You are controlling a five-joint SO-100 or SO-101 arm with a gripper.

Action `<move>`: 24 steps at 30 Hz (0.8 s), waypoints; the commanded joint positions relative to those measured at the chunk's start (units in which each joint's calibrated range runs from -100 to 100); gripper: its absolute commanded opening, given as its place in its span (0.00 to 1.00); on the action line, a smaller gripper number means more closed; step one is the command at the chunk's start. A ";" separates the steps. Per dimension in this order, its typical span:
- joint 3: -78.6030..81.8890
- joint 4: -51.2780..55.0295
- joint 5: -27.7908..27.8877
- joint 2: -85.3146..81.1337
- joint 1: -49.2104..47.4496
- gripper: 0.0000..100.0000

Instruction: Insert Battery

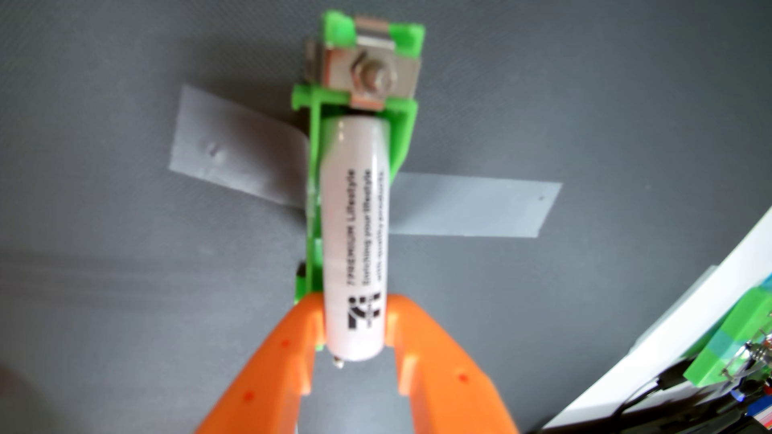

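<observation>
A white battery [357,233] with black print lies lengthwise over the green battery holder [314,200], its far end under the metal contact clip [367,75] with a bolt. My orange gripper [355,317] comes in from the bottom edge. Its two fingers press against the sides of the battery's near end, so it is shut on the battery. The near end of the holder is hidden behind the battery and the fingers. I cannot tell whether the battery is fully seated in the holder.
Grey tape strips [472,206] hold the holder to the dark grey mat [125,292]. At the lower right stands a white board [689,325] with another green part [747,342], wires and electronics.
</observation>
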 commanded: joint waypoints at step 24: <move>-2.41 0.40 0.18 -1.90 -6.60 0.08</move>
